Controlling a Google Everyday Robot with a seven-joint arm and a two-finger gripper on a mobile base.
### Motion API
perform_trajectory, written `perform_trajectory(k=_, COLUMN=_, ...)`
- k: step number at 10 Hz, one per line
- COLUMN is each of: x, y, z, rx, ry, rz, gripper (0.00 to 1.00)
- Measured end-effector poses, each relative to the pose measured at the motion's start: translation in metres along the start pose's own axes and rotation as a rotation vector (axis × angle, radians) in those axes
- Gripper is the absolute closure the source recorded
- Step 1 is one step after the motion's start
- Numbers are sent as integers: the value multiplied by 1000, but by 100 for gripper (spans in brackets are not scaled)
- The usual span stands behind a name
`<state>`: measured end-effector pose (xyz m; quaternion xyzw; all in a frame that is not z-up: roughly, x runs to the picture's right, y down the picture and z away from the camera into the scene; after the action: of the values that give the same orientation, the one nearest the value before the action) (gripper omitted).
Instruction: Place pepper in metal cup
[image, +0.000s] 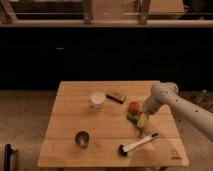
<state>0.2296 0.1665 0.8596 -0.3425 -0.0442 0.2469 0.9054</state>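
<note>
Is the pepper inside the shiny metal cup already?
No, the metal cup stands alone, far from the gripper, which is down at the pepper beside the red-orange ball.

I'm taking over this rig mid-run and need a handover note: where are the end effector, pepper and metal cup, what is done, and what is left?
End effector: low over the right half of the table, right at the pepper. Whether it holds the pepper cannot be told.
Pepper: down at table level, just in front of the red ball.
Metal cup: upright near the front left, well apart from the pepper.
Done: the approach to the pepper.
Left: confirm the grasp, lift, carry the pepper left to the metal cup and release it inside.
</note>
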Motion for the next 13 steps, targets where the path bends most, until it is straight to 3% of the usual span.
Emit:
perform_trajectory(k=4, x=4, y=26, z=6, rx=-25, ry=4, rz=-5, gripper=20)
perform_trajectory(k=9, x=1, y=38, z=26, rx=80, ry=5, rz=10, gripper=21)
perform_trajectory(k=11, x=-4, y=34, z=32, rx=104, ry=1, rz=26, gripper=33)
perform_trajectory(k=13, x=-7, y=26, z=31, rx=130, ry=-8, rz=45, gripper=55)
